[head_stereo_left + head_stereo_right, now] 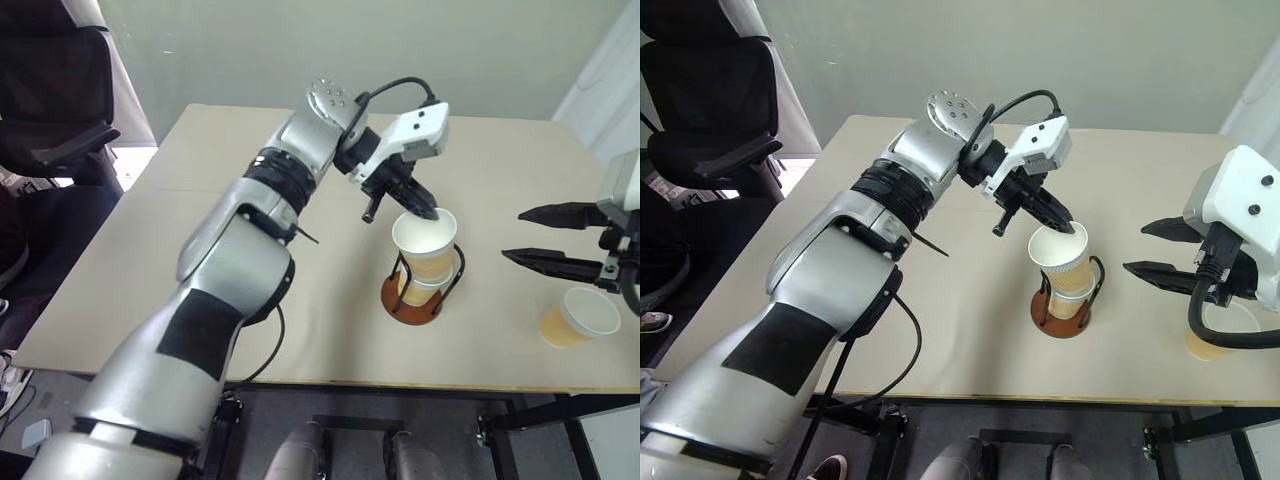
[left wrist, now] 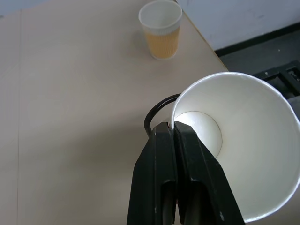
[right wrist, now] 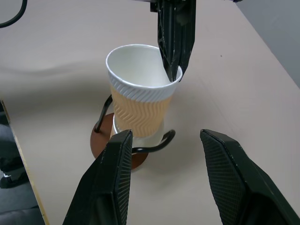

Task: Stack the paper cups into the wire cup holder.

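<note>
Near right, the right tool [image 1: 528, 236] waits released beside a spare cup [image 1: 580, 317]. The left tool [image 1: 420, 208] pinches the upper cup's [image 1: 426, 243] rim, nesting it into the wire cup holder [image 1: 412, 298] on the tabletop [image 1: 200, 220].

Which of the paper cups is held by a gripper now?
The top cup in the wire cup holder; the left gripper pinches its rim. The lone cup stands untouched.

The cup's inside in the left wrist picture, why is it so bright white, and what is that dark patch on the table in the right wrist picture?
Left wrist view: light glares off the paper cup's white inside. Right wrist view: the wire cup holder throws a soft shadow on the table.
</note>
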Tool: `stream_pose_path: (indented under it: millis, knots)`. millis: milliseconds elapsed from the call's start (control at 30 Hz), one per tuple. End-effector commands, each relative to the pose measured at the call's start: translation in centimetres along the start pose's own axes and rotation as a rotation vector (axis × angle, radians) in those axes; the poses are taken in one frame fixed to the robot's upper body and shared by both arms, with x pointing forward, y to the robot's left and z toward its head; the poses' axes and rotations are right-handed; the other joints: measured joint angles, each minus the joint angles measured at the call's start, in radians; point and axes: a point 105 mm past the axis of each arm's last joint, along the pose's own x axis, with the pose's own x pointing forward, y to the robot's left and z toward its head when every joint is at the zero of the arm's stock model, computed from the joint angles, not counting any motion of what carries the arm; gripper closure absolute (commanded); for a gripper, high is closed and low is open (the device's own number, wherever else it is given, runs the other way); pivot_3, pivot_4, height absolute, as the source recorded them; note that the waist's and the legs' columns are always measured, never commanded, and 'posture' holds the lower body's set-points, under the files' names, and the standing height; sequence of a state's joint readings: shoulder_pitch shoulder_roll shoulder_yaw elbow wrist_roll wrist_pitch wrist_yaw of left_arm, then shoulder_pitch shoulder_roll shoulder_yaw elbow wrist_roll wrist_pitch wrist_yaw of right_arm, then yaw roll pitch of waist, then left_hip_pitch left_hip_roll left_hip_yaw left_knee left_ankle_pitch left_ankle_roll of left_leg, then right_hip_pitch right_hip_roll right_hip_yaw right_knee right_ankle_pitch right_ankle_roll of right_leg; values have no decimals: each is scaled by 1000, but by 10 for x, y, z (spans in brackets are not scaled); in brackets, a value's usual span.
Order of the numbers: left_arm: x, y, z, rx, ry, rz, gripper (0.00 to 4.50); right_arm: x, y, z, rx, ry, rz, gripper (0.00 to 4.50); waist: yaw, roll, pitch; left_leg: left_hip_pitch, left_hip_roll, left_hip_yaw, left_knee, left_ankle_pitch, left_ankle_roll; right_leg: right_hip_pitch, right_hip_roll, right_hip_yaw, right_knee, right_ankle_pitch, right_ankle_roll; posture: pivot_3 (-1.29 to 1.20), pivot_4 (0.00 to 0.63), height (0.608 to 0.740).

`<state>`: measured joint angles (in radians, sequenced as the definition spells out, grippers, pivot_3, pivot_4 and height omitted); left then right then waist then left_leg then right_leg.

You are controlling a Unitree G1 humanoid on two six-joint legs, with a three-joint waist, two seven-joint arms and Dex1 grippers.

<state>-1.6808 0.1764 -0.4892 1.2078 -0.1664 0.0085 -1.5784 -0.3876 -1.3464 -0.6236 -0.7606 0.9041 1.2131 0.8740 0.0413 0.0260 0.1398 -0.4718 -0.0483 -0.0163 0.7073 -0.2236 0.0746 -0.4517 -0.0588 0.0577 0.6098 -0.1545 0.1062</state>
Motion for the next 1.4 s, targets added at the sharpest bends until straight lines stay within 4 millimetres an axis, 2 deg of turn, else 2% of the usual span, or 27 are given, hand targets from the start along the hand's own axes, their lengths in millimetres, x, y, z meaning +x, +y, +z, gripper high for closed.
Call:
stream_pose_path:
  millis: [33,133,233,467,600,733,867,1033,1233,1400]
  knots:
    - [-2,-2,4,28,-2,-25,4478,-7,-3,7,-23,-24,-43,2204,0,0,0,0,0,0,1,0,0,0,0,1,0,-1,2,0,150,740]
    - [-2,-1,-1,23,18,-15,4478,-7,-3,7,-20,-22,-41,2204,0,0,0,0,-1,0,1,-1,1,0,-1,1,0,0,2,0,150,740]
    - [-1,1,-2,17,20,8,3851,-8,-3,6,-18,-21,-40,2204,1,0,0,0,-1,0,2,-1,1,0,-1,1,0,0,2,0,150,740]
    - [0,7,6,3,-30,48,1407,-8,-3,5,-13,-18,-36,2204,1,0,0,-1,-2,0,3,-1,2,1,-2,1,0,0,3,0,150,740]
    - [-6,8,11,-9,-61,64,23,-8,-5,3,-9,-12,-37,2204,0,0,0,0,-2,1,3,-2,3,1,-1,1,0,0,3,0,150,740]
    - [-17,13,17,-14,-114,118,23,-7,-13,-12,-15,62,-67,2204,1,0,0,0,-2,1,3,-2,3,1,-2,2,0,0,3,0,150,740]
    - [-38,15,32,-42,-247,149,23,-8,-20,-53,-6,235,-78,2204,1,0,0,-1,-2,0,3,-2,3,1,-2,1,0,0,2,0,150,740]
    - [-67,9,36,-41,-333,163,23,-15,-27,-99,-41,399,-63,2204,1,1,-1,-1,-2,1,3,-3,4,0,-2,1,0,1,1,0,150,740]
    - [-82,-9,25,-11,-308,154,23,-26,-32,-127,-45,485,-39,2204,-3,3,-2,4,-1,1,4,-3,4,4,-2,2,0,2,0,0,150,740]
    - [-91,-31,14,-17,-263,116,23,-21,-26,-139,-22,493,30,2204,-6,3,-1,5,0,2,6,0,3,6,1,0,0,4,-2,0,150,740]
